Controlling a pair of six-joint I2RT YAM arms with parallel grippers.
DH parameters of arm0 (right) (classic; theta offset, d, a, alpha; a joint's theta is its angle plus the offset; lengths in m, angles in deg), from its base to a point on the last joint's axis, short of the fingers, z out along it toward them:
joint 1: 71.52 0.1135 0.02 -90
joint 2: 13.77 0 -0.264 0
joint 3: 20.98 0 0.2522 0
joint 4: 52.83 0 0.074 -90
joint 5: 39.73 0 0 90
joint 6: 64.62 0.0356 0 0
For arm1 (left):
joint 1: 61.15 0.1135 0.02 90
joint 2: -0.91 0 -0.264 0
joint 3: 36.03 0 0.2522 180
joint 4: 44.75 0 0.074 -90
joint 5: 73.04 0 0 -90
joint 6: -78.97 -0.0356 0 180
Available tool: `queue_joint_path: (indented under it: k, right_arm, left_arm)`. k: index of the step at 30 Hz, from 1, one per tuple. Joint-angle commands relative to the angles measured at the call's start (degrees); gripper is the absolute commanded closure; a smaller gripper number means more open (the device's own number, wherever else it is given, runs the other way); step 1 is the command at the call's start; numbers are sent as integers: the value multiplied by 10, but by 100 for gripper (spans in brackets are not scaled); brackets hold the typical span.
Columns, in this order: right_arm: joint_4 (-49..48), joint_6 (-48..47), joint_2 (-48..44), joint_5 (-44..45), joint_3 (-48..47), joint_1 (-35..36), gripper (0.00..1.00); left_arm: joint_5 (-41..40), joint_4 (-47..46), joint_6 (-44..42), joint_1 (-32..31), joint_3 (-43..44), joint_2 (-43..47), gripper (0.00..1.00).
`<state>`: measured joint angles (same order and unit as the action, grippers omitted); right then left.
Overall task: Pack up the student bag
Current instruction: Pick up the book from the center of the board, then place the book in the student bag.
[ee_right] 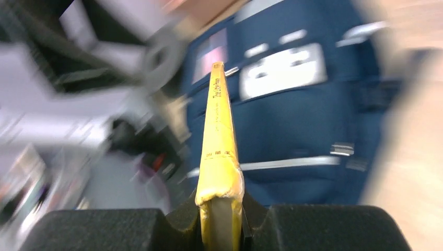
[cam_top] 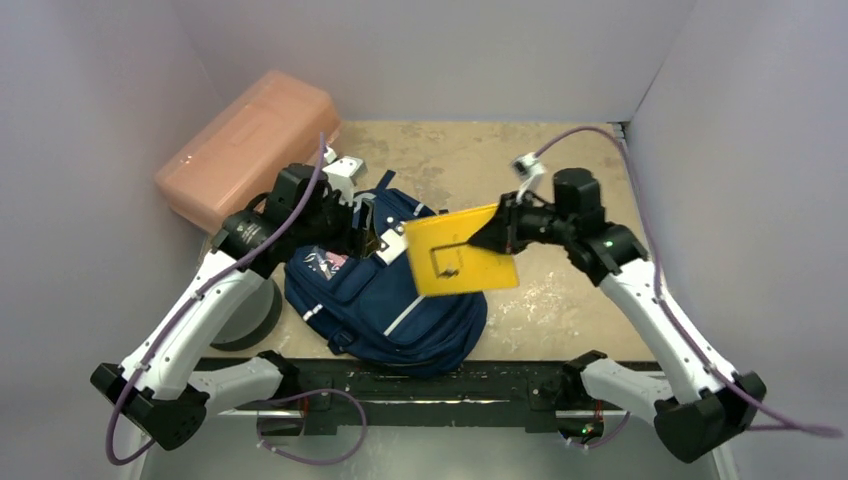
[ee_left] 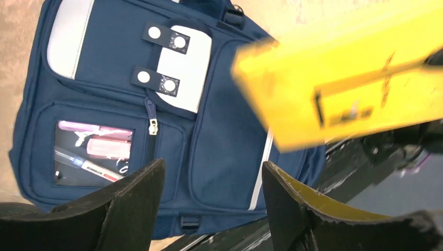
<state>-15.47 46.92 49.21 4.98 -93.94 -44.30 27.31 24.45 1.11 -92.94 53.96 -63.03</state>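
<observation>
The navy blue student bag [cam_top: 380, 310] lies flat on the table, front side up, with its white dotted patch [ee_left: 180, 68] and a clear pocket of pens [ee_left: 94, 154] showing. My right gripper [cam_top: 495, 232] is shut on a thin yellow book [cam_top: 455, 250] and holds it in the air above the bag's upper right. In the right wrist view the book's spine [ee_right: 219, 136] runs away from the gripper [ee_right: 219, 219] over the bag [ee_right: 298, 120]. My left gripper [cam_top: 365, 225] hovers over the bag's top end. It is open and empty [ee_left: 211, 193]. The book [ee_left: 355, 78] passes in front of it.
A salmon-pink plastic box [cam_top: 250, 145] lies at the back left, close behind the left arm. A dark round object [cam_top: 250, 315] sits left of the bag under the left arm. Grey walls close in both sides and the back. The black base rail [cam_top: 430, 385] runs along the near edge.
</observation>
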Motion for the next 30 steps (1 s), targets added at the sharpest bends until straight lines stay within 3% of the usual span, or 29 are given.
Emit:
queue_joint_path:
  k: [1, 3, 6, 9, 13, 20, 30]
  right_arm:
    - [169, 25, -96, 439, -127, -62, 100]
    - [207, 25, -125, 596, -152, -62, 100]
    - [226, 15, -167, 721, -167, -62, 100]
    - [221, 12, -204, 746, -162, -61, 100]
    - [209, 7, -239, 727, -145, -61, 100]
    - [218, 14, -269, 684, -121, -61, 100]
    - [226, 14, -287, 646, -73, -61, 100]
  left_arm:
    - [-56, -121, 190, 0, -72, 31, 35]
    - [-31, -155, 222, -30, -108, 28, 37]
    - [-84, -181, 228, -156, -123, -4, 37]
    - [-125, -215, 224, -291, -122, -67, 36]
    - [-190, -189, 199, -395, -50, -197, 36]
    - [-263, -102, 187, -441, 64, -397, 45]
    - [-319, -96, 177, -439, 69, -425, 76]
